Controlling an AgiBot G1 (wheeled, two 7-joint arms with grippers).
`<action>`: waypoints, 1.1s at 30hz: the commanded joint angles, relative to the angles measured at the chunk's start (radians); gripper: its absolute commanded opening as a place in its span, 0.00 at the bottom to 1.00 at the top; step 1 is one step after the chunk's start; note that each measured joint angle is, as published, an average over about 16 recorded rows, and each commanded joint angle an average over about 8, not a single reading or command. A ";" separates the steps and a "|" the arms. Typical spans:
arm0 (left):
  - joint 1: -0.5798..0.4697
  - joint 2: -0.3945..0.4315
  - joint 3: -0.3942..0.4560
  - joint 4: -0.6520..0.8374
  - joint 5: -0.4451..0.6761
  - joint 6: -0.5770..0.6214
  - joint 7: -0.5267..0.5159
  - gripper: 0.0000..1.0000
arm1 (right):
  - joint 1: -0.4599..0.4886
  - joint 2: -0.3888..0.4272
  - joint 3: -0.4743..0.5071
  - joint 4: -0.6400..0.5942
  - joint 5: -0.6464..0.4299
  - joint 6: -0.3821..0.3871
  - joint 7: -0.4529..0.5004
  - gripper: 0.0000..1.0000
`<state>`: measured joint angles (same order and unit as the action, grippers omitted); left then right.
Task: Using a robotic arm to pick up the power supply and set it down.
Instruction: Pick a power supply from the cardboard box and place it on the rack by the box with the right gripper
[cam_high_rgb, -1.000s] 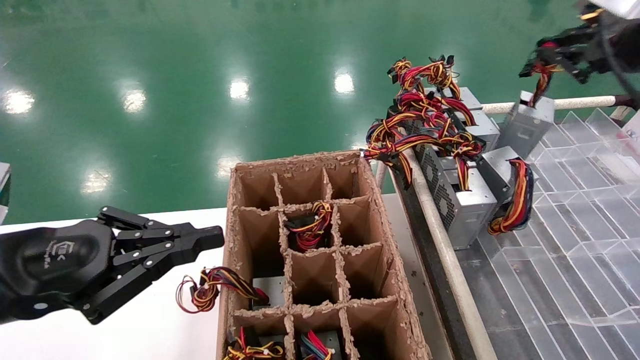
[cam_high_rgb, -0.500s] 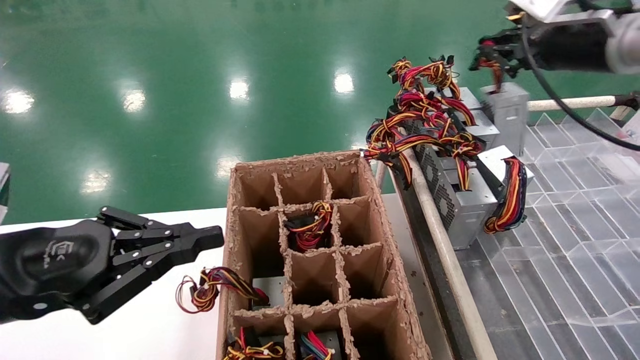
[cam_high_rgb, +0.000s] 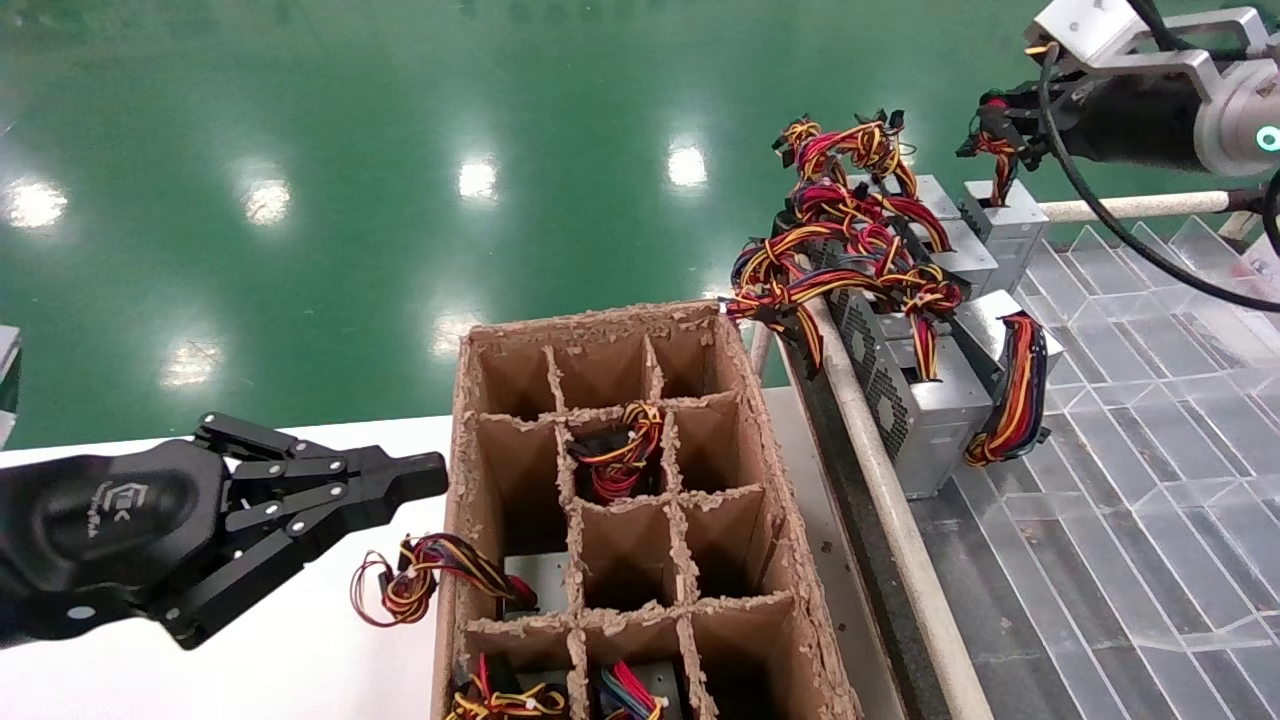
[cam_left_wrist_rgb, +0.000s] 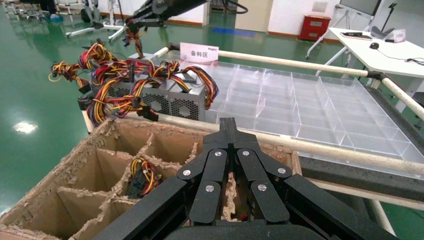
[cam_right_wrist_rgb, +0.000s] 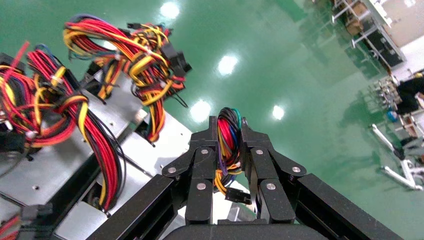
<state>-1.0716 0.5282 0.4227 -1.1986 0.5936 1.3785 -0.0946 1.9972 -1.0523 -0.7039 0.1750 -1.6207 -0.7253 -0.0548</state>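
A: Where is the robotic arm (cam_high_rgb: 1150, 95)?

B: It reaches in from the upper right of the head view, over the far end of the clear divided tray (cam_high_rgb: 1150, 400). Its right claw (cam_high_rgb: 985, 135) is clamped on a wire bundle (cam_right_wrist_rgb: 229, 135); the wrist view shows the red, yellow and black strands pinched between the fingers (cam_right_wrist_rgb: 202, 170).

A: And the power supply (cam_high_rgb: 1005, 225)?

B: It hangs below that claw by its wires, at the far end of the row of other units (cam_high_rgb: 920, 400) lined along the tray's edge. Whether its base touches the tray cannot be told.

A: The other arm?

B: The left claw (cam_high_rgb: 425, 478) hovers over the white table (cam_high_rgb: 200, 670), fingers together, just beside the cardboard divider box (cam_high_rgb: 620, 500), which has wired units in several cells.
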 joint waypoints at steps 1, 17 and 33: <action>0.000 0.000 0.000 0.000 0.000 0.000 0.000 0.00 | -0.001 -0.005 0.007 -0.032 0.009 0.012 -0.017 0.00; 0.000 0.000 0.000 0.000 0.000 0.000 0.000 0.00 | 0.023 -0.030 0.028 -0.126 0.040 0.014 -0.081 1.00; 0.000 0.000 0.000 0.000 0.000 0.000 0.000 0.00 | 0.052 -0.071 0.018 -0.148 0.027 -0.044 -0.106 1.00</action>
<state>-1.0716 0.5282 0.4227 -1.1986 0.5936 1.3785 -0.0946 2.0412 -1.1147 -0.6766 0.0375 -1.5800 -0.7795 -0.1763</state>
